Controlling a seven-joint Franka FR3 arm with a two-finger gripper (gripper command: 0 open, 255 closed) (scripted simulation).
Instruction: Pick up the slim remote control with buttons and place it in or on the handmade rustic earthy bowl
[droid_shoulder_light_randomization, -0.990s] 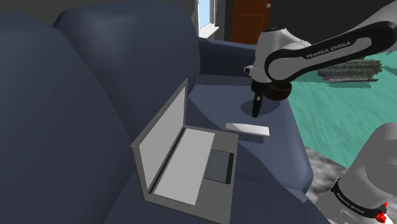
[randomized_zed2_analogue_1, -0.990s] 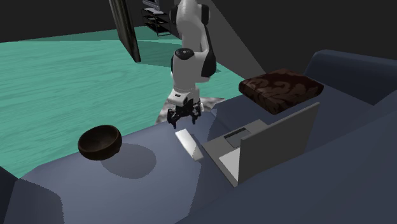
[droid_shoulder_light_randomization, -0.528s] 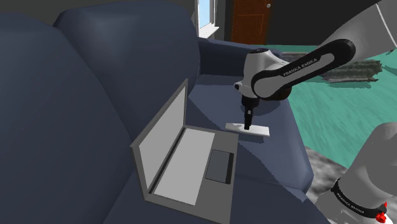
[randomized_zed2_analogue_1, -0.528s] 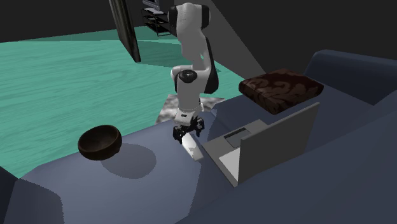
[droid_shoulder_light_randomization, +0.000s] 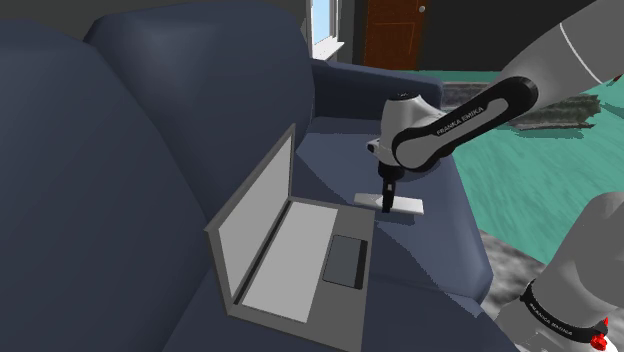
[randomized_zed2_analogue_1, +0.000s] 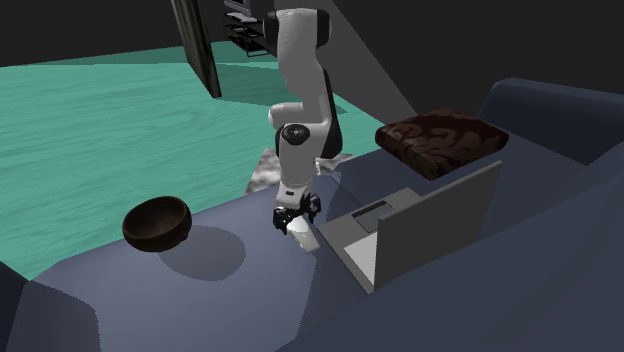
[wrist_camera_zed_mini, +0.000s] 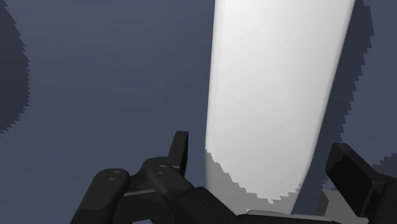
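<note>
The remote (droid_shoulder_light_randomization: 405, 206) is a plain white slim bar lying flat on the dark blue sofa seat (droid_shoulder_light_randomization: 420, 260), just past the laptop's front edge. My black gripper (droid_shoulder_light_randomization: 386, 205) has come straight down over its middle and stands open. In the wrist view the white remote (wrist_camera_zed_mini: 273, 89) runs between the two fingers (wrist_camera_zed_mini: 180, 153), which straddle it without clasping it. The second exterior view has the gripper (randomized_zed2_analogue_1: 293, 224) right on the remote (randomized_zed2_analogue_1: 304, 236). The bowl (randomized_zed2_analogue_1: 157, 222) is dark brown and round and sits on the seat toward that view's left, apart from the gripper.
An open grey laptop (droid_shoulder_light_randomization: 290, 255) stands on the seat beside the remote. A brown patterned cushion (randomized_zed2_analogue_1: 441, 139) lies on the sofa seat. The sofa backrest (droid_shoulder_light_randomization: 110, 160) rises at the shoulder view's left. Teal floor (randomized_zed2_analogue_1: 90, 130) lies beyond the seat edge.
The gripper has come down from above the seat onto the remote and now straddles it, still open. The remote and bowl have not moved.
</note>
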